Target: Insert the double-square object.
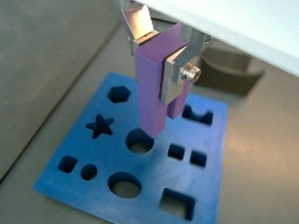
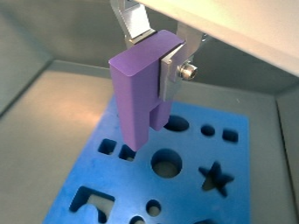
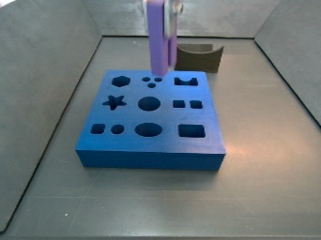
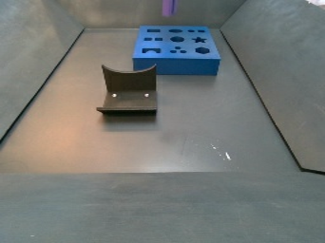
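Purple double-square object between two fingers

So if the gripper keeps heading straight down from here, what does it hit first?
The gripper holds the double-square object upright above the blue block. The peg's lower end would probably meet the block's top among its cutouts first; which hole lies beneath is unclear.

The double-square object is held upright between the fingers of the tool, above the block, apart from its top face. In a side view the block is set on the counter towards the far side, with the curved block just behind it to the right. In a side view the curved block is placed nearer, close to the block, which lies farther back and to the right.
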